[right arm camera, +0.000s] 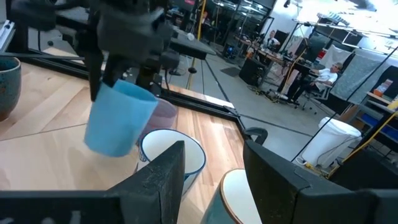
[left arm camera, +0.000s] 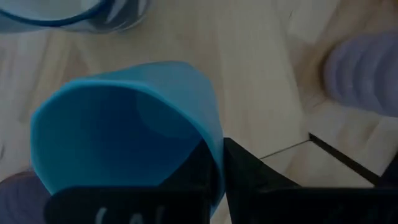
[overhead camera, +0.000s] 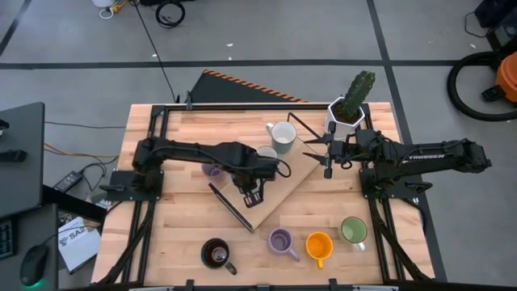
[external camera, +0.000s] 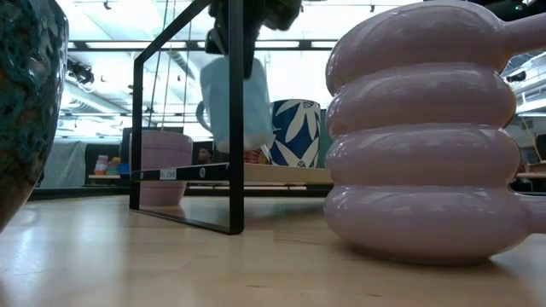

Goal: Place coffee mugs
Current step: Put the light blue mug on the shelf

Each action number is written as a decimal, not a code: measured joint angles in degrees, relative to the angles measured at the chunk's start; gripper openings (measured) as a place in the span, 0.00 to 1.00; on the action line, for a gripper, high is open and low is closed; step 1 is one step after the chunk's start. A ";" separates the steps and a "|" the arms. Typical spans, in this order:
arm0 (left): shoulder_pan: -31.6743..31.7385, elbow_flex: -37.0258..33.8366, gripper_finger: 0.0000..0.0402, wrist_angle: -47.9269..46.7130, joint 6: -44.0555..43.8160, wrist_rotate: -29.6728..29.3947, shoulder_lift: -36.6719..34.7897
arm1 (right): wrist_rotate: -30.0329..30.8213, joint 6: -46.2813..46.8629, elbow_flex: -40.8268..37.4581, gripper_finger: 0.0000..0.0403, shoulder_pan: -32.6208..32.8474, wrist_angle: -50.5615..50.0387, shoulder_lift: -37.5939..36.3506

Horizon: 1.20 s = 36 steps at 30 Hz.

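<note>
My left gripper (overhead camera: 253, 187) hangs over the slanted wooden board (overhead camera: 283, 187) at the table's middle, shut on a bright blue mug (left arm camera: 124, 137) that also shows in the right wrist view (right arm camera: 121, 118) and the low view (external camera: 235, 102). A white blue-rimmed mug (right arm camera: 171, 155) and a pale grey mug (overhead camera: 283, 136) stand on their bases just beyond it. One lilac mug (overhead camera: 212, 170) stands left of the board. My right gripper (right arm camera: 214, 180) waits open at the right, level, near the grey mug. My left gripper pinches the blue mug's wall at the rim (left arm camera: 214, 152), one finger (left arm camera: 189, 171) inside the mug and one (left arm camera: 249, 171) outside. The fingers point down from above. The mug hangs below them, mouth up and tilted, lifted clear of the board.
A white hexagonal cactus pot (overhead camera: 346, 113) stands at the far right. Along the near edge stand a dark mug (overhead camera: 216, 254), a lilac mug (overhead camera: 280, 241), an orange mug (overhead camera: 319, 245) and a green mug (overhead camera: 353, 231). A black frame (external camera: 235, 170) carries the board.
</note>
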 joint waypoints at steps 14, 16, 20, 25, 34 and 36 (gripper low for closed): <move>2.22 0.13 0.07 0.41 3.31 -4.17 2.42 | -0.18 -0.06 0.00 0.42 -0.07 -0.03 0.00; 2.52 0.13 0.07 0.40 3.70 -4.15 2.52 | -0.17 -0.06 0.00 0.42 -0.07 -0.09 0.00; 3.06 0.13 0.07 1.81 4.35 -4.34 2.93 | -0.17 -0.06 0.00 0.42 -0.07 -0.09 0.00; 3.65 0.13 0.07 2.33 5.78 -5.88 3.76 | -0.17 -0.06 0.00 0.42 -0.07 -0.11 0.00; 3.79 0.11 0.07 2.66 7.13 -10.72 4.24 | -0.17 -0.06 0.00 0.42 -0.07 -0.27 0.00; 3.80 0.11 0.07 2.67 7.52 -11.92 4.24 | -0.17 -0.06 0.00 0.42 -0.07 -0.25 0.00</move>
